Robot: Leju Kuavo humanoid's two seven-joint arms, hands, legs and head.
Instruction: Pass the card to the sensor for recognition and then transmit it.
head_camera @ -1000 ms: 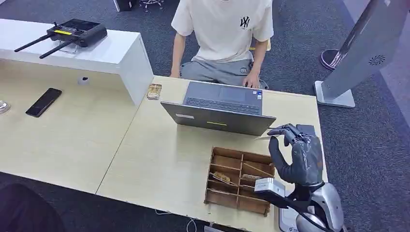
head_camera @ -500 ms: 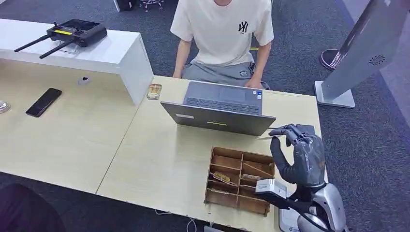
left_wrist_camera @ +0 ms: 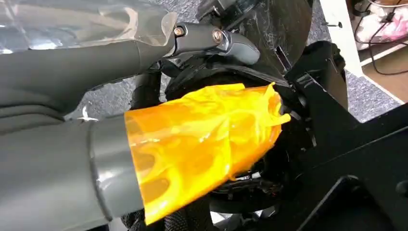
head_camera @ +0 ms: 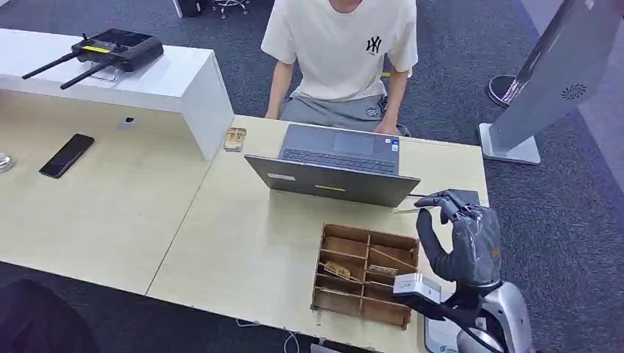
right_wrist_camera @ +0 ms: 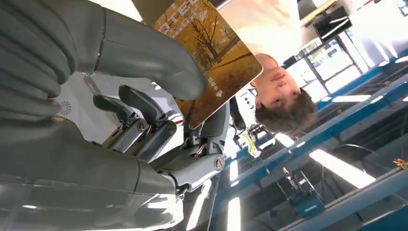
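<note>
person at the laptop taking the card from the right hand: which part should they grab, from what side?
Judging by the pose, the free edge. The right hand pinches the card at one end, and the rest juts out flat toward the laptop. Coming from the laptop side, a pinch on the faces of that free end stays clear of the fingers.

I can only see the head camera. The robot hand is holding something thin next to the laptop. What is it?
Observer: The right robot hand pinches a flat rectangular card with a golden autumn-tree picture, clear in the right wrist view.
Operator: Is there any writing on it?
Observer: Yes, pale letters run along one edge, but part of them is cut off, so I cannot read the word.
Operator: What about the other hand?
Observer: The left wrist view shows the left robot hand with crinkled orange see-through film on the thumb, hanging by dark robot parts, with no object seen in its hold.
</note>
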